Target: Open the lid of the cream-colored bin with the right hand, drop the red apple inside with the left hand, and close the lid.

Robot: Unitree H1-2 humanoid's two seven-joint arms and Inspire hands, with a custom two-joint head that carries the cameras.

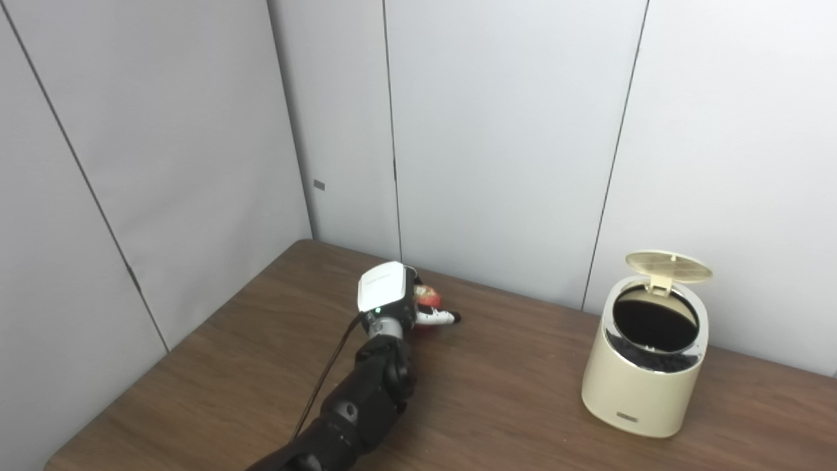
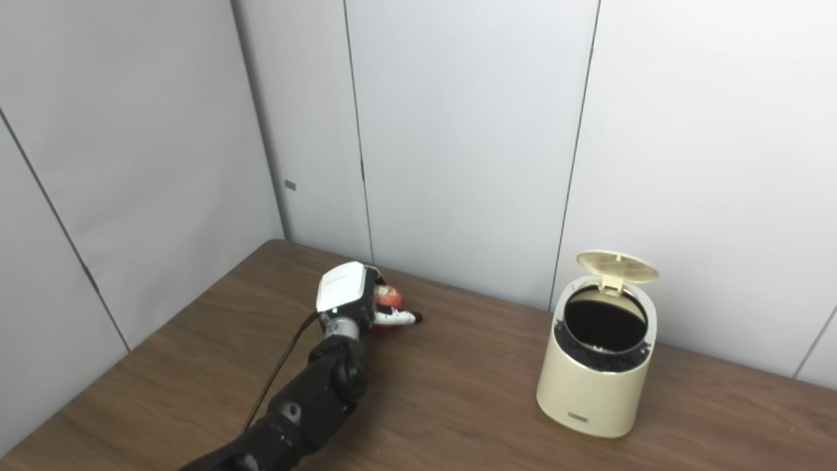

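Note:
The cream-colored bin (image 1: pixel 644 386) stands on the right of the brown table (image 1: pixel 497 392), with its round lid (image 1: pixel 668 266) flipped up at the back and its dark inside showing. My left hand (image 1: pixel 402 297) is at the far middle of the table, low over the surface. The red apple (image 1: pixel 429 299) sits against its palm, with the fingers (image 1: pixel 439 318) wrapped round it. Most of the apple is hidden by the hand. The bin also shows in the right eye view (image 2: pixel 598 386), as does the apple (image 2: pixel 389 297). My right hand is not in view.
Grey wall panels (image 1: pixel 497 144) close off the table at the back and left. The left table edge (image 1: pixel 163 356) runs diagonally along the wall. A black cable (image 1: pixel 327 373) runs along my left forearm.

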